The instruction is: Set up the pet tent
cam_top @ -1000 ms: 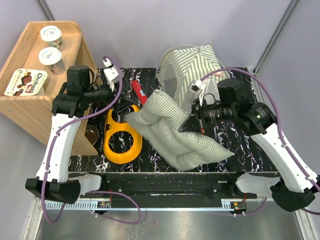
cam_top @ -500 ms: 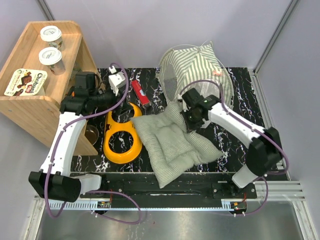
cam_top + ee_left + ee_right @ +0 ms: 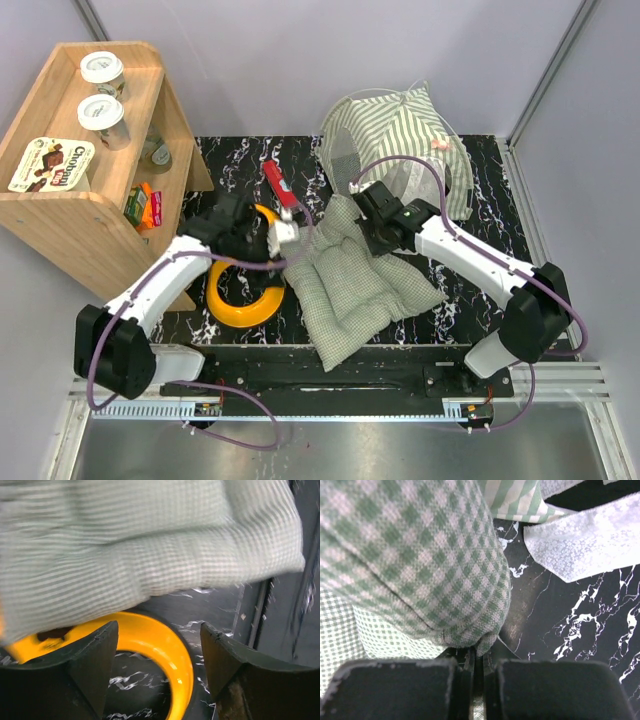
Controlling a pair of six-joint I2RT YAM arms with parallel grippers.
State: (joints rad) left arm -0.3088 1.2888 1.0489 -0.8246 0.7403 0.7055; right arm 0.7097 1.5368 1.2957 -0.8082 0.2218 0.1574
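Observation:
The pet tent [image 3: 400,140], green-and-white striped with a mesh window, stands at the back of the table. Its stripes [image 3: 515,497] and a lace curtain [image 3: 590,540] show in the right wrist view. A small-checked green-and-white cushion [image 3: 350,285] lies in front of it. My right gripper [image 3: 378,238] is at the cushion's far edge, shut [image 3: 479,655] on a corner of the cushion [image 3: 420,555]. My left gripper [image 3: 285,235] hovers at the cushion's left edge. It is open [image 3: 159,632] with nothing between its fingers, above a yellow ring [image 3: 167,647].
A wooden shelf [image 3: 80,190] at the left holds two cups [image 3: 102,68], a chocolate box [image 3: 52,165] and snack packets [image 3: 145,205]. The yellow ring [image 3: 240,295] lies partly under the cushion's left side. A red object [image 3: 280,185] lies behind it.
The cushion came down from a raised bunch and now lies flat. My left arm came down to the cushion's left edge. The right gripper kept its hold.

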